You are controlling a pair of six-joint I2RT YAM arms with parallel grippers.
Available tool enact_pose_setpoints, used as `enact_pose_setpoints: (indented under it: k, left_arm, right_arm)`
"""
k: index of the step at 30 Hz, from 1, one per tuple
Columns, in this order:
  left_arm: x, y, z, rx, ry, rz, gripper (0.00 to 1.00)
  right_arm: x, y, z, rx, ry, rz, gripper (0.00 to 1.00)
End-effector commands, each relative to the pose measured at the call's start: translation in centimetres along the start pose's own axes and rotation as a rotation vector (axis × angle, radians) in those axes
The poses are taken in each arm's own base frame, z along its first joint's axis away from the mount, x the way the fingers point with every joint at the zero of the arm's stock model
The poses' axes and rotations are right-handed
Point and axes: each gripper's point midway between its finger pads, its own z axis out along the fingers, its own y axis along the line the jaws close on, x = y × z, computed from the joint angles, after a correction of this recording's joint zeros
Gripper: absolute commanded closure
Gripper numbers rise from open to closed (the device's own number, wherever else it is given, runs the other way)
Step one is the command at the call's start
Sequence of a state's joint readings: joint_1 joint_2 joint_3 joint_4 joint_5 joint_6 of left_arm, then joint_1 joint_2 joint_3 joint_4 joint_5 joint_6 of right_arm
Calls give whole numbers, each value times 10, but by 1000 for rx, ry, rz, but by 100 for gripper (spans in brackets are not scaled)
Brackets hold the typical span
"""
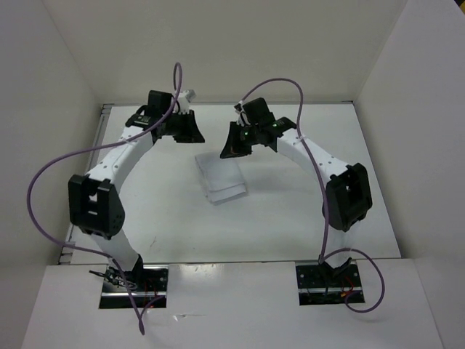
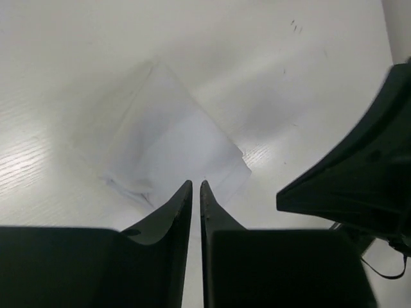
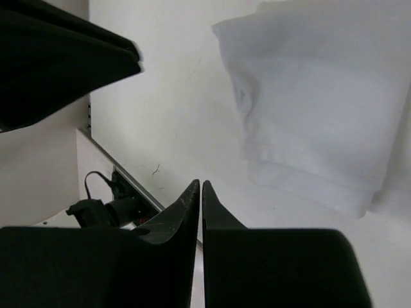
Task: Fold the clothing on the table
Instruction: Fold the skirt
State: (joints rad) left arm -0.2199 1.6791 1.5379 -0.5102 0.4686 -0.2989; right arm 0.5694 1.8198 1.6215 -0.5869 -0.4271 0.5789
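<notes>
The clothing lies folded into a small white rectangle in the middle of the table. It also shows as a flat, layered patch in the left wrist view and as stacked folds in the right wrist view. My left gripper hangs above the table just behind and left of the clothing, and its jaws stand shut with only a thin slit and nothing in them. My right gripper hovers at the clothing's far right corner, likewise shut and empty.
White upright walls enclose the table on the left, back and right. Purple cables loop off both arms. The arm bases sit at the near edge. The other gripper's black body looms at the right of the left wrist view.
</notes>
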Motion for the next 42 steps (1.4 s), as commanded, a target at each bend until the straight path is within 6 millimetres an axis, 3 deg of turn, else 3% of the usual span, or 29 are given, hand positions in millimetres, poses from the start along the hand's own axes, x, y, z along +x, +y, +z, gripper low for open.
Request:
enact_pose_setpoints:
  k: [1,5,11,16,22,28,32,35,37,40,41,42]
  left_arm:
    - [11,8,40,87,67,-65,86]
    - [31,44,80,29,148,-136,87]
    - [45,75,100,-23,159,-184,87]
    - [64,104,103,-115,192,-213,87]
    - [96,121,108,-170,250,-233,87]
    - [120,129,110,-194,300,-259,87]
    - [126,135,110,-221,304,-258,87]
    - [126,135,110,-221,304,-258,87]
    - [115,131,106,-216,290,-242,86]
    - [78,109,90,-172,221,-208,75]
    - [65,98,83,-139,192,-194,69]
    - [39,84,65,-120,128,-167,63]
  right_arm:
    - [19,-21,40,-13,86,45,93]
    - [31,-37,74,1,145,99,96]
    - [46,-41,98,-14,198,121,97]
    - [66,-38,114,-55,273,136,97]
    - [89,-23,126,-88,335,124,97]
    - [101,-31,136,-71,364,133,98]
    - [111,-48,144,-22,383,154,98]
    - [114,-56,148,8,383,151,98]
    - [115,-58,143,28,390,149,98]
    - [91,-32,124,14,321,71,98]
    - [82,-24,112,22,299,52,98]
    - [65,-11,92,30,226,4,97]
